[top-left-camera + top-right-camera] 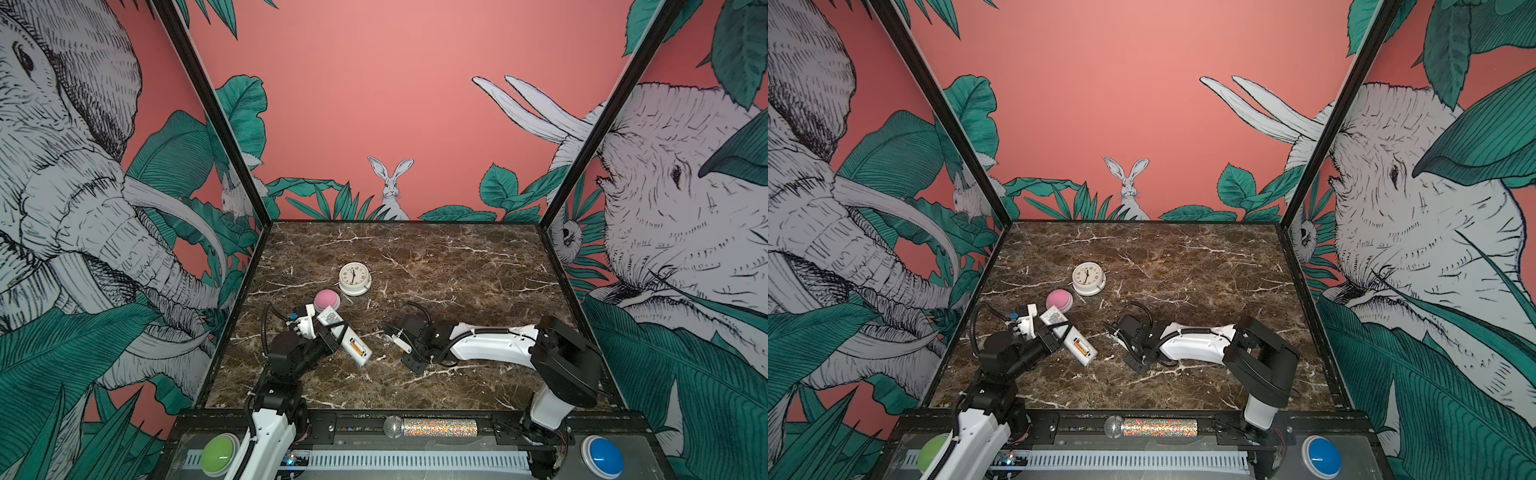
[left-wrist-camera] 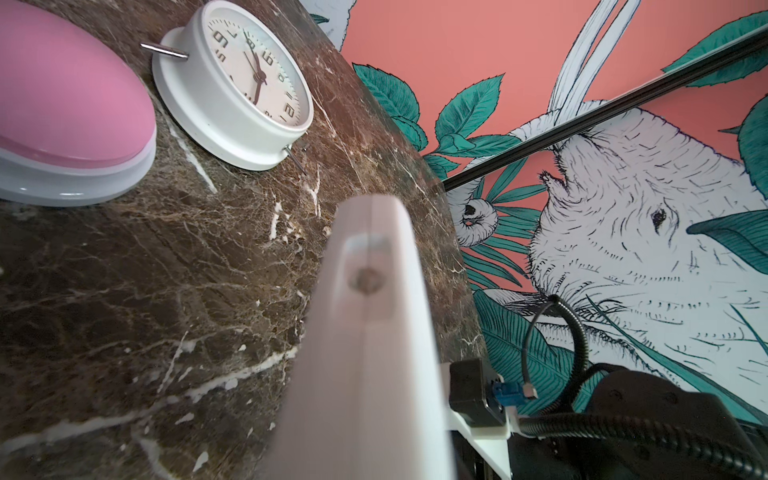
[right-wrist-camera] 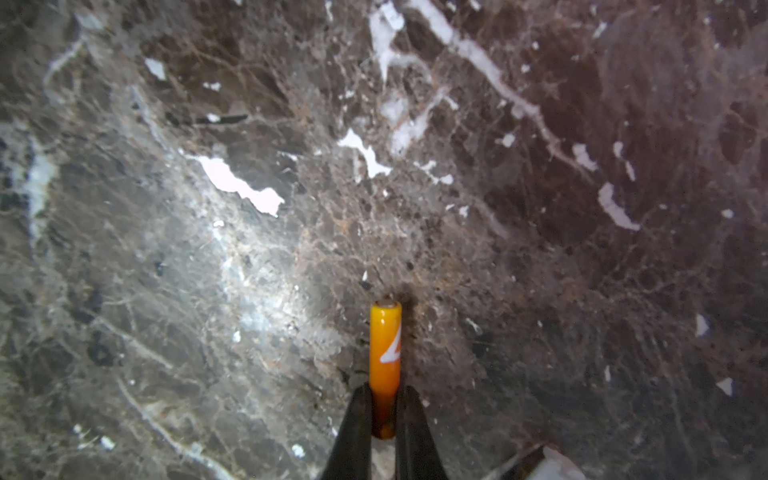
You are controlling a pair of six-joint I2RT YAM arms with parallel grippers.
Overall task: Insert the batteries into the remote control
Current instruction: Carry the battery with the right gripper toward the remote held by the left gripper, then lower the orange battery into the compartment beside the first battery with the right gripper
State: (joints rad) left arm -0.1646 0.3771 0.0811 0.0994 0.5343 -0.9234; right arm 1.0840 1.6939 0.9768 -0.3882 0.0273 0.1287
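There's your stage: the brown marble table, wide in both top views. On its right side your right arm lies low, stretched toward the middle. On the left your left arm is folded up short near the front edge.

Now the remote control. It's left of centre, back side up, label end toward the far wall, and your left gripper is clamped nearer its label end. In the left wrist view the remote control is a white blur running out ahead of the camera. Whether it rests on the marble or rides just above it, you can't tell from here.

Behind it the round white clock lies face up. Just beside the clock, close to the remote's label end, sits the pink dome button.

Over to your right gripper: it's squeezed tight on the held battery, orange with a white mark. The battery sticks straight out past the fingertips, its free end right down at the marble. In a top view that right gripper sits close to the remote, off to its right.

And smallest of all, the loaded battery: orange, lying in the open compartment at the remote's near end.
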